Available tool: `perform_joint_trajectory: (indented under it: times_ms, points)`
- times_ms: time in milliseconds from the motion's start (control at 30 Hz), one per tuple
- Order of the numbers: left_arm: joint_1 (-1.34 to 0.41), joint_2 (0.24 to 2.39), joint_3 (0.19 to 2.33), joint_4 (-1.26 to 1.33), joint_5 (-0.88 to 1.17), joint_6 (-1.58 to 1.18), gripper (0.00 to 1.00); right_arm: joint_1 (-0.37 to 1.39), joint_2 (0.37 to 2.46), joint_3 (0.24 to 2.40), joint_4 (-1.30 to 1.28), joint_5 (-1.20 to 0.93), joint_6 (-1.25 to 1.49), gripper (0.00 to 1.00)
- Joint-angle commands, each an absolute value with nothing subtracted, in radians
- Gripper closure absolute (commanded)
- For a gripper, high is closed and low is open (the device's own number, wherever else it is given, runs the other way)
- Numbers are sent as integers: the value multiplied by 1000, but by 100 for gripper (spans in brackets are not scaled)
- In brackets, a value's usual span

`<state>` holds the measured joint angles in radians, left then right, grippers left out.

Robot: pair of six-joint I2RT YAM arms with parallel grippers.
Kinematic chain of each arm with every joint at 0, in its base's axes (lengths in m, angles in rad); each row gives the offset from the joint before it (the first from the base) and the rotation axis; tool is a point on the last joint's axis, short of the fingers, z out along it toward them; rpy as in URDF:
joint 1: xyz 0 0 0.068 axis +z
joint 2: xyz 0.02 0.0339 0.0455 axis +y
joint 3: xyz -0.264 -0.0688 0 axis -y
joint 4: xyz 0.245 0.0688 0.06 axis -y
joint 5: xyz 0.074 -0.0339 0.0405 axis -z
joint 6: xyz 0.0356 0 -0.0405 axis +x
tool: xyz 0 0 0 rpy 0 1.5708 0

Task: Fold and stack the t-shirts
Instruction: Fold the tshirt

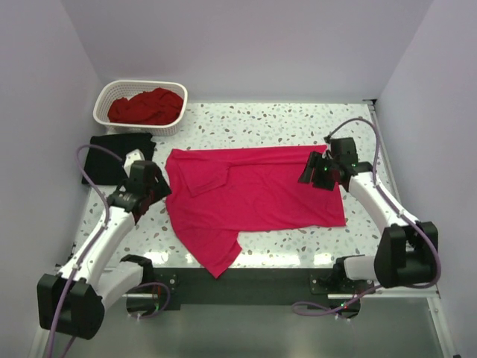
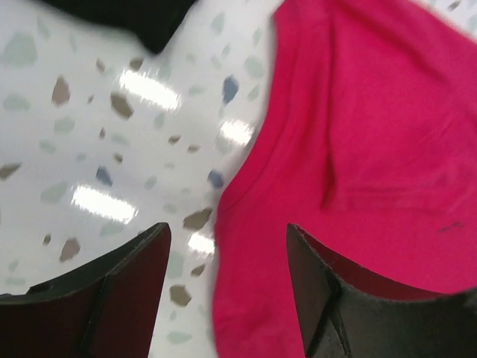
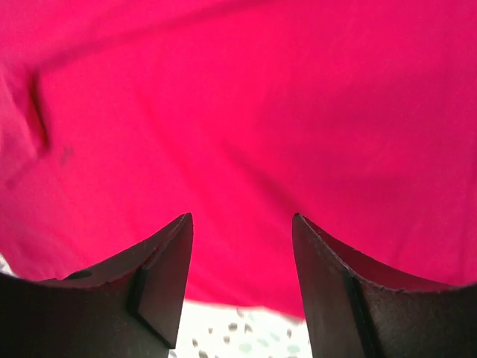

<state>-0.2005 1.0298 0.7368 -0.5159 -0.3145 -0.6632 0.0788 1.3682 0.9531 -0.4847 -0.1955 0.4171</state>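
Observation:
A bright pinkish-red t-shirt (image 1: 253,198) lies spread on the table, one sleeve folded in at the upper left and a corner trailing to the near edge. It fills the right wrist view (image 3: 246,112) and the right of the left wrist view (image 2: 358,149). A black t-shirt (image 1: 112,153) lies folded at the left. A darker red t-shirt (image 1: 145,107) sits in the white basket (image 1: 134,88). My left gripper (image 1: 158,188) is open over the pink shirt's left edge (image 2: 227,231). My right gripper (image 1: 311,170) is open above the shirt's right end (image 3: 242,224).
The terrazzo table (image 1: 253,123) shows behind and in front of the shirt. A corner of the black shirt (image 2: 141,19) shows at the top of the left wrist view. White walls enclose three sides.

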Motion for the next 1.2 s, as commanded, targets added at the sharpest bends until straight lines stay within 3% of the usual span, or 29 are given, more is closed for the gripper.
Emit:
perform_joint_trajectory:
  times_ms: [0, 400, 633, 1000, 1167]
  points:
    - [-204, 939, 620, -609, -301, -738, 32, 147, 1258, 884, -560, -169, 399, 39]
    - [-348, 1094, 557, -660, -152, -830, 40, 155, 1152, 802, -580, -169, 374, 39]
    - [-436, 1129, 534, -695, -190, -917, 53, 156, 1144, 784, -563, -163, 364, 39]
    - [-446, 1109, 528, -718, -241, -965, 55, 155, 1147, 770, -548, -144, 353, 39]
    - [-448, 1138, 515, -700, -247, -962, 63, 156, 1161, 761, -541, -150, 357, 39]
